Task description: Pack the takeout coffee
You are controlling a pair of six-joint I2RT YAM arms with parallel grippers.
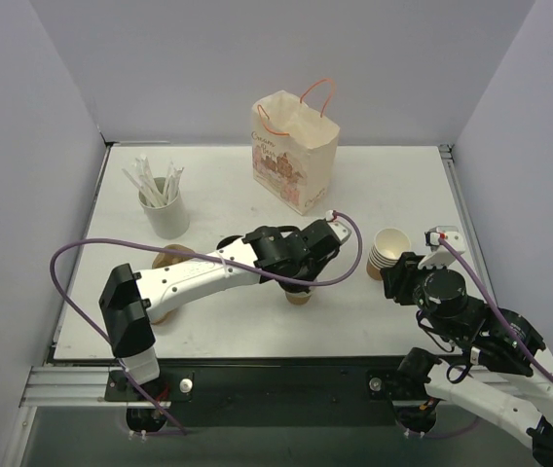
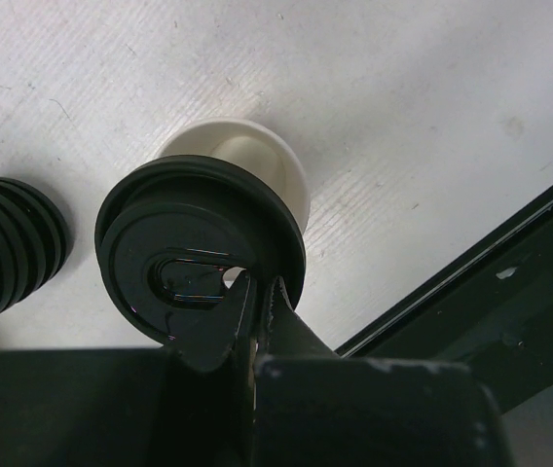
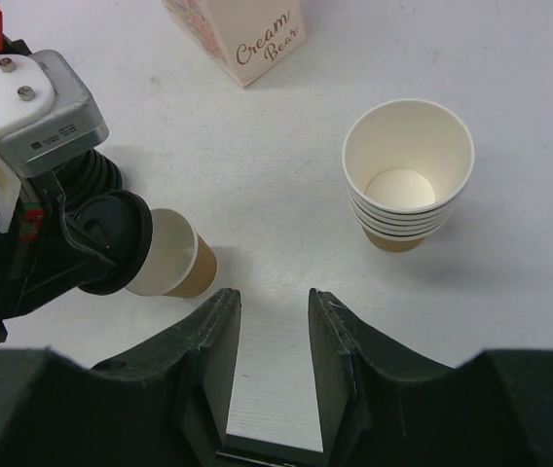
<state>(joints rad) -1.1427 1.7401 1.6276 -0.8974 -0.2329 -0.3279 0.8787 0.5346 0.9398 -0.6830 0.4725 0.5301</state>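
cup (image 3: 177,261): brown kraft paper, white inside. It stands on the tabletop (image 1: 228,326) about mid-table, in front of the paper bag (image 1: 294,151). I can't tell whether it's filled.
lid (image 2: 179,233): black plastic, tilted and off-centre over the cup mouth, not seated. In the left wrist view a crescent of white rim shows behind it.
left hand (image 2: 260,285): clenched on the lid's near edge, pinching the rim between both fingers.
right hand (image 3: 272,297): released, jaws spread with nothing between them. It hovers over bare tabletop just beside the stack of lidless cups (image 3: 408,175), with the cup further off to its left.
spare lids (image 2: 9,243): black stack close beside the cup, apart from it.
weight: I judge it light, so it's easy to knock over with a sideways nudge.
stiffness: thin paper wall that I expect to dent or go oval under a hard squeeze. The rolled rim is the stiffest band.
surface: the kraft outside should give fair friction. The lid looks glossy, so I read it as slippery and a bit flexible.
where to hold: around the cup body, upper half just below the rim, with light force and the fingers square to the wall.
avoid: lifting by the lid. Until it snaps on all round I'd expect it to pop off.
risk: pressing the lid down off-centre could tip the cup.
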